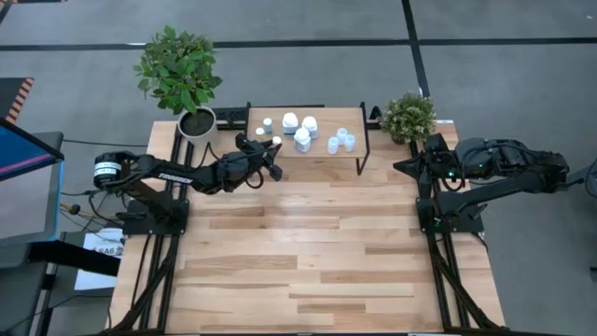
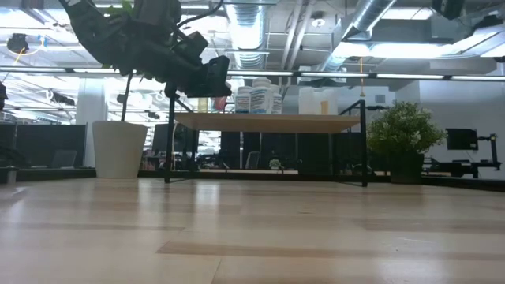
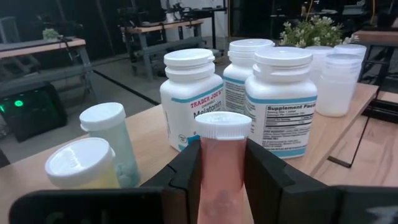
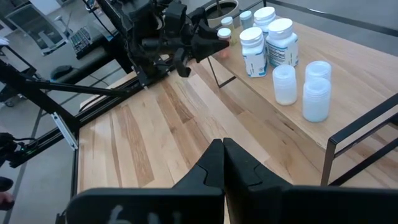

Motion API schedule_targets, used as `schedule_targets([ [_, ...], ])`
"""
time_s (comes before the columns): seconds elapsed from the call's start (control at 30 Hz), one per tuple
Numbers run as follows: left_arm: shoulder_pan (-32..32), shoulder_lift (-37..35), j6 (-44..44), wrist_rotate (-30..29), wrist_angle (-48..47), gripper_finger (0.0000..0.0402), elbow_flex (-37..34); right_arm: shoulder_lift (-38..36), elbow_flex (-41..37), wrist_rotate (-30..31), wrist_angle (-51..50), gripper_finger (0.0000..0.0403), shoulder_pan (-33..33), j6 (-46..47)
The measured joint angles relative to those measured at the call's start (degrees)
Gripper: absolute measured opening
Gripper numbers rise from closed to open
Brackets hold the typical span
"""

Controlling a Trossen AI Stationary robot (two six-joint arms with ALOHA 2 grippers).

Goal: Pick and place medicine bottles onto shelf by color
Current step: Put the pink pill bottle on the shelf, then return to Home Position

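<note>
A: From above, the left pincer [image 1: 273,155] is at the left end of the shelf [image 1: 350,161], arm stretched high above the tabletop [image 1: 308,252]. Which step is this?

B: Placing, I think. In the left wrist view its fingers [image 3: 268,177] clasp the orange bottle [image 3: 222,155], beside the yellow bottle [image 3: 81,165] and green bottle [image 3: 112,140].

A: What next?

B: Probably to let go and retreat without knocking the white bottles [image 3: 281,96]. In the right wrist view the right pincer [image 4: 222,163] is clenched, waiting near its base
</note>
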Motion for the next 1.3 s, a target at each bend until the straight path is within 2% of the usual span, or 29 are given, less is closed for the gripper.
schedule_targets([
  [0.57, 0.0, 0.0, 0.3, -1.0, -0.2, 0.0181, 0.0, 0.0, 0.0, 0.0, 0.0, 0.0013, 0.0, 0.0],
  [1.07, -0.4, 0.2, 3.1, -1.2, 3.0, 0.0189, -0.2, 0.0, 0.0, 0.0, 0.0, 0.0013, 0.0, 0.0],
  [1.3, -1.4, -0.1, 9.9, -0.9, 11.7, 0.0189, -0.1, 0.0, 0.0, 0.0, 0.0, 0.0013, 0.0, 0.0],
])
